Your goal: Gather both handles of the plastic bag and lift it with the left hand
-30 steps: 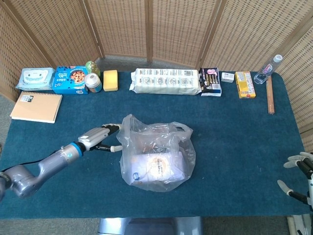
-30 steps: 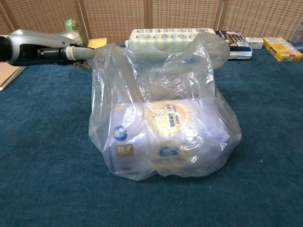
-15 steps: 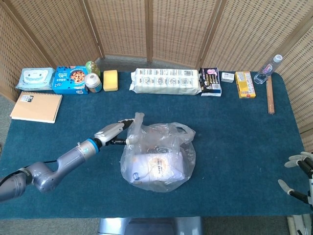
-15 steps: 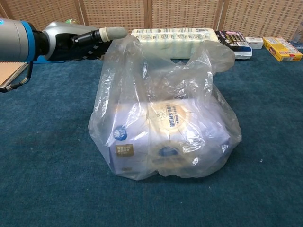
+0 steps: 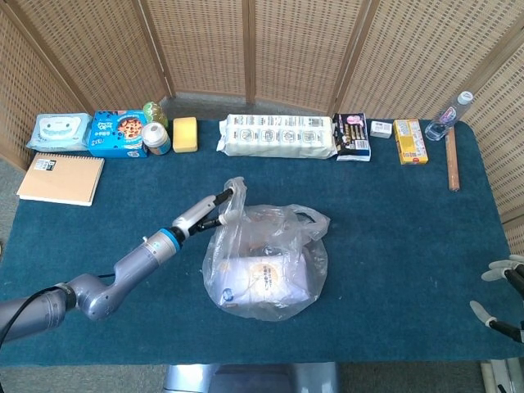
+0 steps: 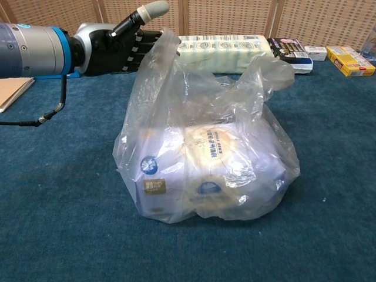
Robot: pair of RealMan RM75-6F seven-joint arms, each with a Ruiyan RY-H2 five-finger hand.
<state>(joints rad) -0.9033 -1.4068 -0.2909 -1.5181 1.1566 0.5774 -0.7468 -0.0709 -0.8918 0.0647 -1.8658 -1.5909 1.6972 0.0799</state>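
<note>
Grey and black, the left hand [image 6: 126, 38] hooks the left handle [image 5: 233, 196] of the plastic bag [image 6: 205, 147], fingers nearly straight behind the raised film and the thumb pointing up. The other handle [image 5: 307, 218] lies loose on the bag's right side, unheld. The bag stands at the middle of the table [image 5: 393, 213], which is covered in dark blue carpet-like cloth, with a boxed pack [image 6: 205, 161] visible through the plastic; its blue-and-white label is too blurred to read. At the table's right edge the right hand [image 5: 503, 299] hangs with fingers spread, holding nothing. Woven cane screens [image 5: 303, 49] close off the back. Along the far edge lie a wipes pack [image 5: 61, 131], a blue cookie box [image 5: 117, 133], a yellow sponge [image 5: 185, 134], a long white pack [image 5: 278, 135] and a yellow box [image 5: 409, 130]; their print cannot be read. A tan notebook [image 5: 61, 178] sits at the left edge. Open cloth surrounds the bag on every side.
</note>
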